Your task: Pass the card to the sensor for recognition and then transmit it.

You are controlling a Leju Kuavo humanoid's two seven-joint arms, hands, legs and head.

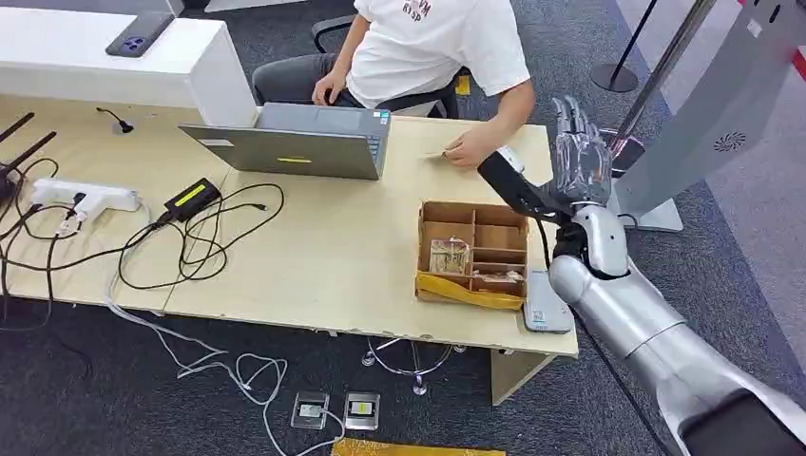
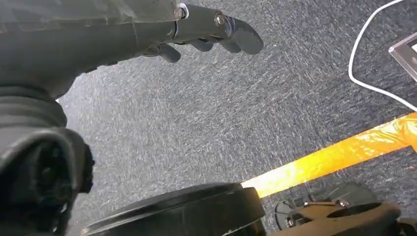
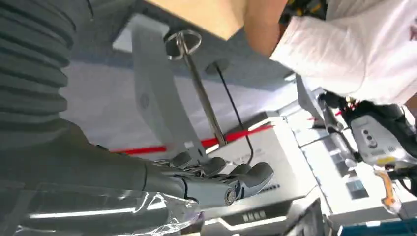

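The right hand (image 1: 582, 157) is raised beyond the far right corner of the wooden surface (image 1: 314, 256), fingers (image 1: 570, 119) stretched upward and apart, holding nothing; the right wrist view shows the same hand (image 3: 216, 179) with its fingers extended and nothing between them. Just beside it, a person in a white shirt (image 1: 428, 43) sits at the far edge of the surface and rests a hand (image 1: 469, 149) on the wood, pinching a thin card (image 1: 434, 154) held edge-on, near the right corner of an open grey laptop (image 1: 304, 142). A dark wrist-mounted camera unit (image 1: 513, 185) juts from the right arm between the person's hand and the robot's hand. Nearer the robot, a cardboard box with dividers (image 1: 472, 255) sits on the surface with small items in its compartments and yellow tape along its near side. Touching the box's right side, at the near right corner of the surface, lies a flat grey sensor pad (image 1: 546, 304). To the left are a black power adapter (image 1: 193, 198), tangled black cables (image 1: 204, 247) and a white power strip (image 1: 86, 195). The left hand (image 2: 206, 32) hangs above grey carpet (image 2: 196, 118) crossed by a strip of yellow tape (image 2: 339, 152), its fingers loosely extended with nothing in them.
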